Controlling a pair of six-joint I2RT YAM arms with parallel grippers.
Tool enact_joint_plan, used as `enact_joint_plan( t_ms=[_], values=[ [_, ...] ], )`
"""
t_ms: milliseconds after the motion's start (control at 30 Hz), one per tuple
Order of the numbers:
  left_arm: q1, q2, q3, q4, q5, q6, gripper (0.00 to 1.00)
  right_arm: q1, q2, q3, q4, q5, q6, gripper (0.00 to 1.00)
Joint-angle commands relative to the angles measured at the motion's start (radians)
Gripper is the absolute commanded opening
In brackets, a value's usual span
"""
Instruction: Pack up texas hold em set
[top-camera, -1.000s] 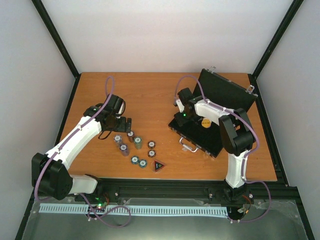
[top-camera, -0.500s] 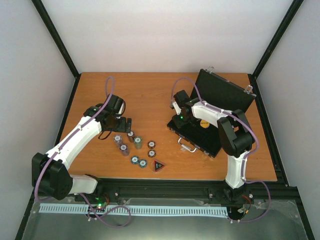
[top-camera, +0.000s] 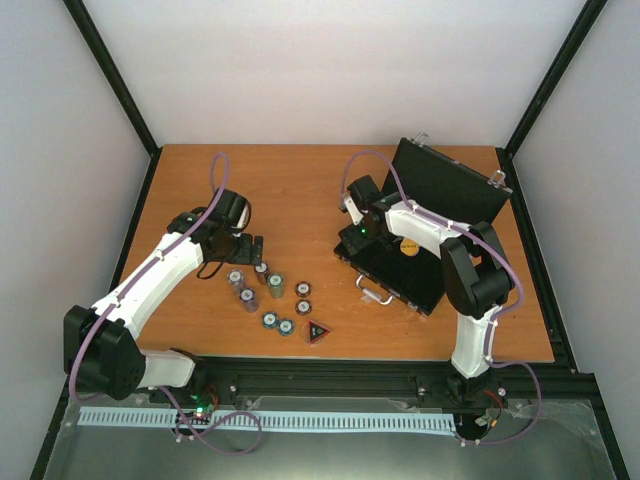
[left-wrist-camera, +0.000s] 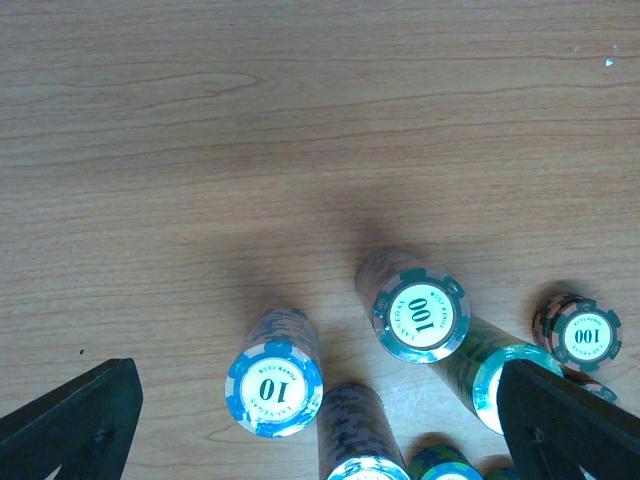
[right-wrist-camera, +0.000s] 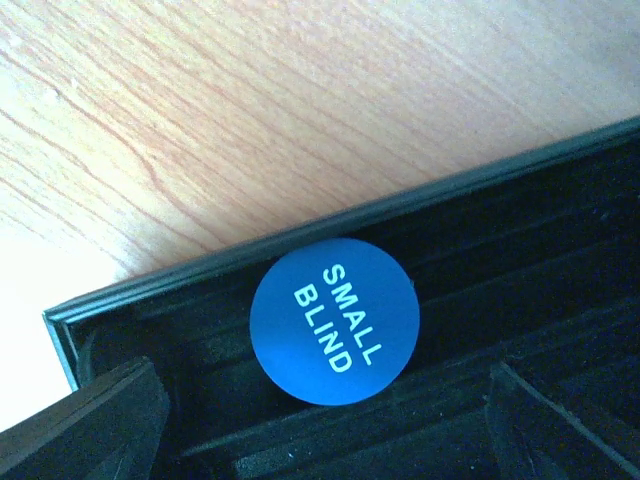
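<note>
The black case (top-camera: 400, 272) lies open at the right, its lid (top-camera: 450, 185) upright and its silver handle (top-camera: 376, 292) facing front. My right gripper (top-camera: 352, 236) hangs open over the case's left corner. In the right wrist view the blue "SMALL BLIND" disc (right-wrist-camera: 333, 320) lies free inside the case (right-wrist-camera: 560, 300) near its rim, above my open gripper (right-wrist-camera: 320, 445). My left gripper (top-camera: 245, 250) is open over several chip stacks (top-camera: 262, 285). A blue "10" stack (left-wrist-camera: 273, 388) and a green "100" stack (left-wrist-camera: 420, 315) stand between its fingers (left-wrist-camera: 75, 420). The dark triangular token (top-camera: 317, 331) lies at the front.
A yellow disc (top-camera: 410, 247) lies in the case. More chip stacks (top-camera: 278, 324) stand in front, left of the token. Another "100" stack (left-wrist-camera: 585, 335) stands by the left gripper's right finger. Black frame posts and white walls surround the wooden table (top-camera: 290, 190).
My right gripper has shifted a little back and left over the case's corner. The left arm and the chips have not moved.
</note>
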Motion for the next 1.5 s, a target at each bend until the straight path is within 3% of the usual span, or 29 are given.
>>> enact_joint_plan(
  t_ms=[0, 600, 1000, 1467],
  values=[
    [-0.004, -0.006, 0.002, 0.006, -0.007, -0.011, 1.0, 0.005, 0.018, 0.042, 0.017, 0.011, -0.035, 0.88],
    [-0.004, -0.021, -0.002, -0.016, -0.022, -0.015, 1.0, -0.052, 0.087, 0.015, 0.084, -0.055, -0.074, 0.82],
    [-0.004, -0.005, -0.006, -0.002, -0.01, -0.022, 1.0, -0.051, 0.097, 0.013, 0.081, -0.096, -0.066, 0.58],
    [-0.004, 0.003, -0.007, 0.011, -0.005, -0.022, 1.0, -0.051, -0.025, 0.057, 0.055, -0.056, -0.062, 0.51]
  ],
)
